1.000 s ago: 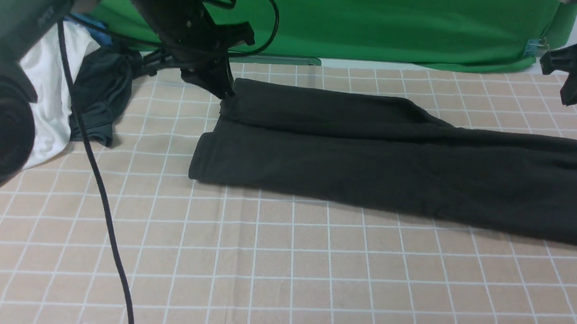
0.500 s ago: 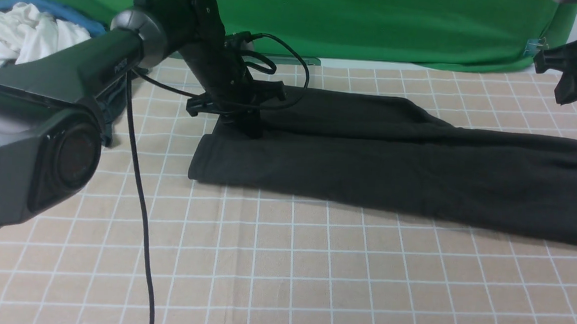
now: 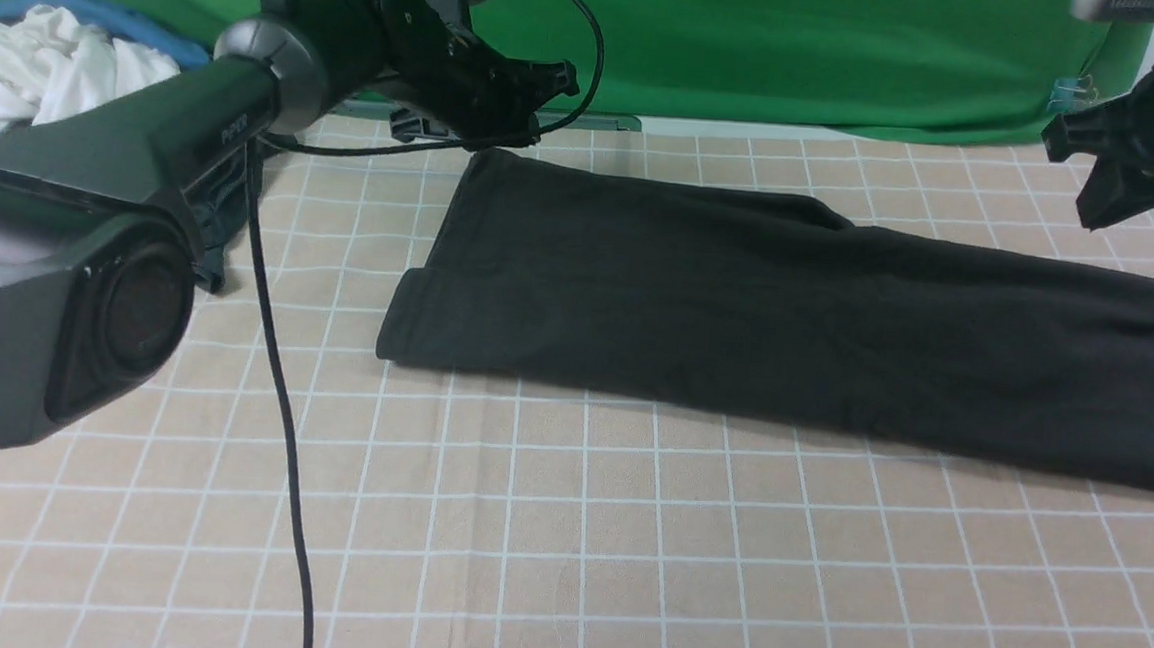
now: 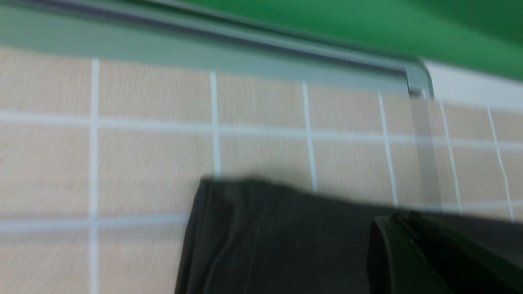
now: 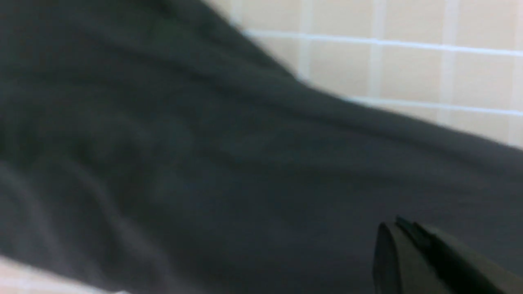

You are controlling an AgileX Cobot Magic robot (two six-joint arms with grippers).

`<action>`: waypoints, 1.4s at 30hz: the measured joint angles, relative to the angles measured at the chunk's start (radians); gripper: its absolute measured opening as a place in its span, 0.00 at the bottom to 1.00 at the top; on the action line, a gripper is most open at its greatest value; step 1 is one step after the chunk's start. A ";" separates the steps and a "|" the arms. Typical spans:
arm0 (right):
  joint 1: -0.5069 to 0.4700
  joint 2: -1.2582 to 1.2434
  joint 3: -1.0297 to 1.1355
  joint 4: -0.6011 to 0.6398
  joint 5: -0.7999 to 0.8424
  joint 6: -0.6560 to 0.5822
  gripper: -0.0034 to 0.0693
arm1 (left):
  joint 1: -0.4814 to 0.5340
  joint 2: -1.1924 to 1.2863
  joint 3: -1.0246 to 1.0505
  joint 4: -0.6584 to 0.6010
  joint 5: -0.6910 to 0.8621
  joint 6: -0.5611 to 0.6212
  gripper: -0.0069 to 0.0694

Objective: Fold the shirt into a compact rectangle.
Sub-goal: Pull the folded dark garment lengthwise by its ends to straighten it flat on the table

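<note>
The black shirt (image 3: 788, 307) lies flat as a long folded strip across the checked table, its right end running out of the front view. My left gripper (image 3: 550, 77) hangs shut and empty in the air just beyond the shirt's far left corner. In the left wrist view its closed fingertips (image 4: 402, 218) sit over that corner of the shirt (image 4: 278, 237). My right gripper (image 3: 1095, 210) is raised at the far right, shut and holding nothing. The right wrist view shows its closed tips (image 5: 398, 224) above the shirt (image 5: 204, 163).
A white shirt (image 3: 41, 71) is heaped at the far left on something blue (image 3: 85, 8). A dark garment (image 3: 228, 213) lies half hidden behind my left arm. A black cable (image 3: 279, 446) hangs across the left front. A green backdrop (image 3: 804, 47) closes the far edge.
My left gripper reached down to the shirt's far left corner, then rose and swung away toward the back. That corner now lies flatter. The right gripper drifted slightly left.
</note>
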 joint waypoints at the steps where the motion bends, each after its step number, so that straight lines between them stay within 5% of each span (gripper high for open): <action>1: 0.008 0.002 -0.001 0.014 0.013 -0.004 0.10 | 0.003 -0.020 0.000 0.008 0.049 0.004 0.11; 8: 0.097 0.112 -0.004 0.039 0.041 -0.006 0.10 | 0.021 -0.177 0.000 0.031 0.375 0.012 0.11; 12: 0.139 0.183 -0.004 0.041 -0.044 -0.006 0.10 | 0.021 -0.200 0.000 0.025 0.435 0.012 0.11; 18: 0.184 0.284 -0.004 0.044 -0.461 0.027 0.10 | 0.021 -0.197 0.000 0.025 0.444 0.014 0.11; 24: 0.183 0.290 -0.007 -0.021 -0.685 0.055 0.10 | 0.021 -0.197 0.000 0.034 0.431 0.014 0.11; 33: 0.021 0.145 -0.090 -0.092 -0.256 -0.032 0.08 | 0.024 -0.194 0.000 0.057 0.556 0.019 0.11; 37: -0.171 0.021 -0.102 -0.087 -0.004 -0.077 0.08 | 0.024 -0.194 0.000 0.060 0.586 0.045 0.11; 42: -0.407 -0.084 0.067 -0.029 0.071 -0.111 0.08 | 0.025 -0.194 0.000 0.057 0.588 0.047 0.11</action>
